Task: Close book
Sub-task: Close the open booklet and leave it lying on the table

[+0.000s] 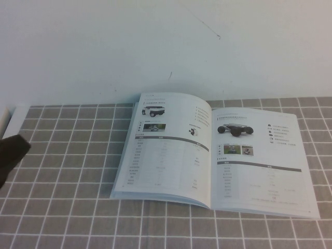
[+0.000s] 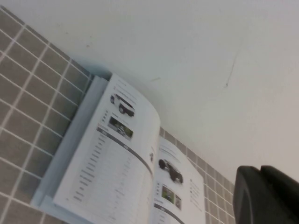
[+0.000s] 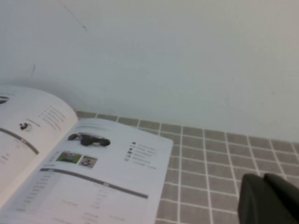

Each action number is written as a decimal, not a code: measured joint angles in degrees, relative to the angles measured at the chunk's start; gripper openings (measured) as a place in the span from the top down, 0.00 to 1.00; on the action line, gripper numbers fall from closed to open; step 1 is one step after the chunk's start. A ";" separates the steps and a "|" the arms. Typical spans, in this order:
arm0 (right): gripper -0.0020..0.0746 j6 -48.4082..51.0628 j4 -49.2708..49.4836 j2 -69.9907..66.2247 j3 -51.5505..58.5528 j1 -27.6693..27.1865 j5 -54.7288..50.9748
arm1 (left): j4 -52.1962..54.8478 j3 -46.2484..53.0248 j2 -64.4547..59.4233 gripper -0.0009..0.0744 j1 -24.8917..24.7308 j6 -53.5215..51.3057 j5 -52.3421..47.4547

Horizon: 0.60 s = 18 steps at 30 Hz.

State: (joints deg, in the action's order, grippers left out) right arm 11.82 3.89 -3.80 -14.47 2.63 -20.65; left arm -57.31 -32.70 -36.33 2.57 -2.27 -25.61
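Note:
An open book (image 1: 207, 155) with white pages, tables and small vehicle photos lies flat on the grey checked cloth (image 1: 62, 207), its spine running away from me. It also shows in both wrist views as the book (image 2: 117, 163) and the book (image 3: 70, 163). My left gripper (image 1: 11, 153) is a dark shape at the left edge of the high view, well left of the book; in its wrist view the left gripper (image 2: 260, 175) is shut and empty. My right gripper (image 3: 263, 179) is shut and empty over bare cloth, right of the book, and is outside the high view.
A white wall (image 1: 166, 46) rises directly behind the book, with thin dark marks on it. The checked cloth stretches to the left, right and front of the book. A pale strip (image 1: 8, 122) borders the cloth at far left.

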 joint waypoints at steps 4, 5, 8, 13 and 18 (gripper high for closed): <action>0.98 0.00 5.31 -4.14 0.00 0.00 -0.11 | -16.86 0.00 -8.00 0.96 0.00 -11.75 -0.91; 0.98 0.00 6.18 -5.26 0.00 0.00 -0.11 | -21.33 0.00 -10.45 0.94 0.00 -14.94 -1.81; 0.98 0.00 7.64 -9.16 0.00 0.00 0.10 | -32.58 0.00 -17.73 0.87 0.00 -23.69 -5.42; 0.98 1.63 10.92 -18.91 -1.07 0.00 0.18 | -38.82 -0.43 -28.97 0.71 0.00 -31.62 -7.75; 0.98 13.43 21.46 -34.49 -6.40 0.00 -0.85 | -39.62 -0.46 -38.05 0.48 0.00 -32.72 -12.67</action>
State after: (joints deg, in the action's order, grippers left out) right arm 25.25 25.35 -38.30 -20.88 2.63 -21.50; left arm -96.93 -33.16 -74.39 2.57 -34.99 -38.28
